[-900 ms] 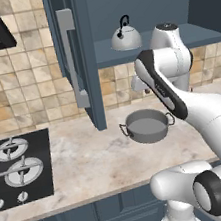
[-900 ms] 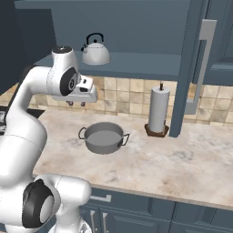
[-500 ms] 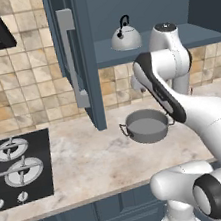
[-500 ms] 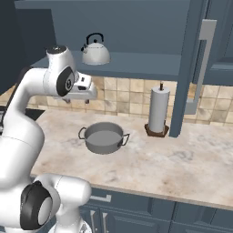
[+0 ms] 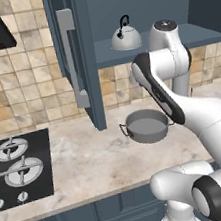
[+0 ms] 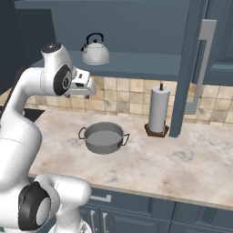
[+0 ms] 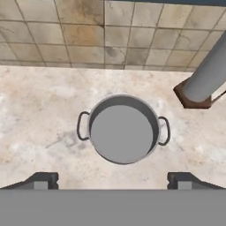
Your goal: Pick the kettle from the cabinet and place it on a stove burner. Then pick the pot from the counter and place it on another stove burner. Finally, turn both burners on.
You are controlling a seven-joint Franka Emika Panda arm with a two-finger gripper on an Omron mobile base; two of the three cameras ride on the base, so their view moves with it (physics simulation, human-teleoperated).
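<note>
Nothing is done yet: the kettle (image 5: 125, 37) sits in the cabinet (image 5: 139, 52), the pot (image 7: 123, 129) on the surface (image 7: 39, 110), both burners (image 5: 19, 162) bare, and the claw (image 7: 112, 180) spread wide, empty.

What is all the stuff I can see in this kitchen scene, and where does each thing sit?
Small silver-grey domed kettle: one, on the open cabinet's shelf.
Round grey metal pot: one, empty, on the counter.
Paper towel roll: one, white, upright on a brown stand beside the open door.
Silver burner rings: two, in the black cooktop.
Dark slate-blue cabinet: one, doors open.
Beige marbled counter: one.
Gripper: one, dark fingertips wide open above the pot.
</note>
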